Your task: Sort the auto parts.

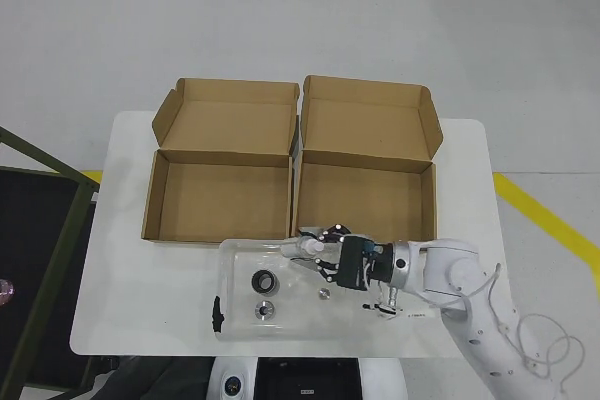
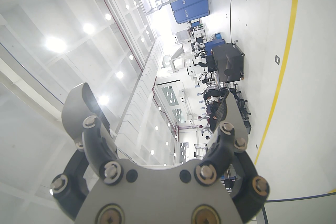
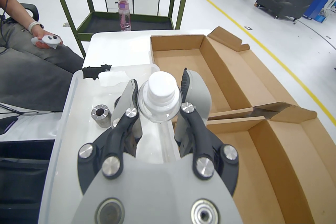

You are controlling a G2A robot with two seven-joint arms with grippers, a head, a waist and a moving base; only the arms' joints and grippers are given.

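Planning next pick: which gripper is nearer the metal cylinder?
Right: the right gripper, holding a white part, sits beside the metal cylinder in the tray; left gripper points out across the room.

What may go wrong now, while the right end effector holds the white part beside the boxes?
1. The right end effector grips the white part only at its round clear rim, so it may slip and fall into the tray, perhaps onto the metal cylinder.
2. The wall of the cardboard box stands close beside the end effector; a low carry may hit it.
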